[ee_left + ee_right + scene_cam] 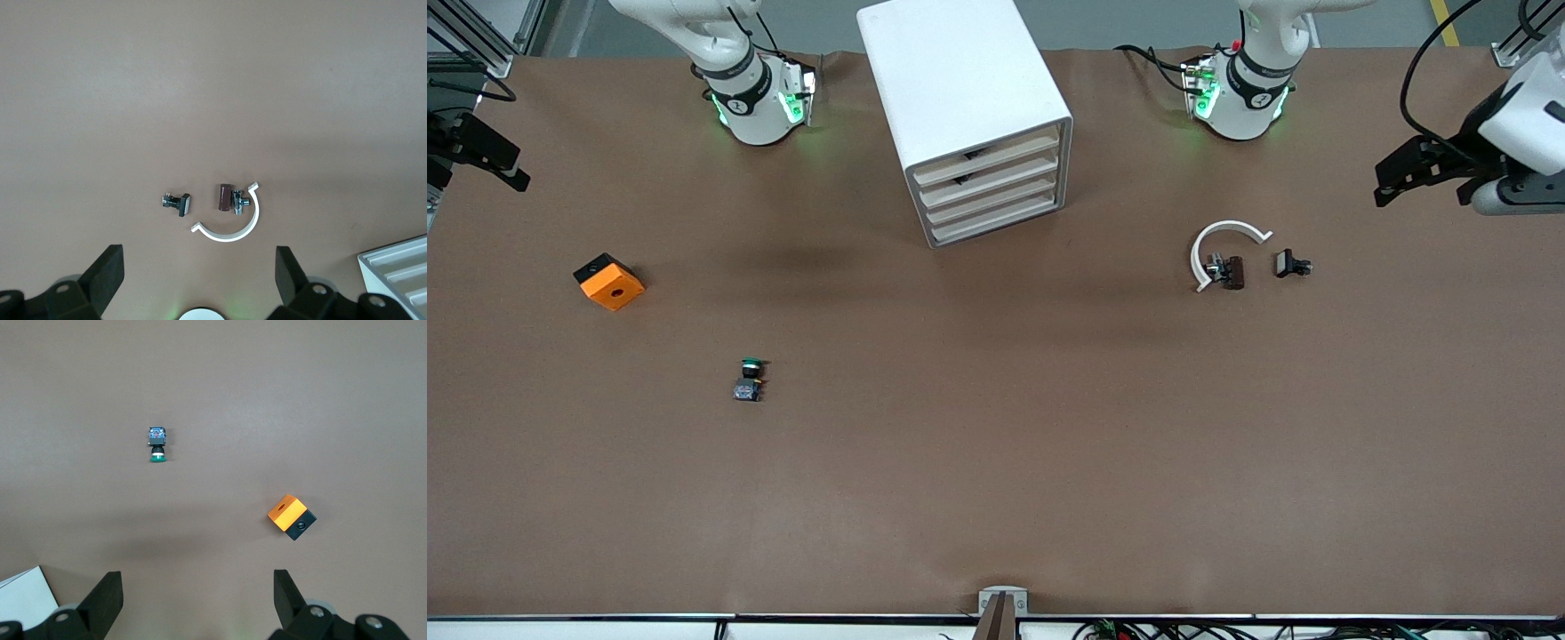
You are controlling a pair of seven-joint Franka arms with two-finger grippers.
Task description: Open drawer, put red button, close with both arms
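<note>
The white cabinet [960,80] stands at the robots' side of the table, between the two arm bases. Its four cream-fronted drawers [991,191] are all shut. A corner of it shows in the left wrist view [400,260] and the right wrist view [23,593]. The red button is not in any view. A green-capped button [749,378] lies on the table toward the right arm's end and also shows in the right wrist view [157,443]. My left gripper [199,261] is open and empty, high over the table. My right gripper [197,582] is open and empty, also high.
An orange block [609,282] lies toward the right arm's end. A white arc [1221,249], a brown cylinder piece [1232,271] and a small black clip [1291,264] lie toward the left arm's end. My black grippers hang at both table ends [1423,169] [480,151].
</note>
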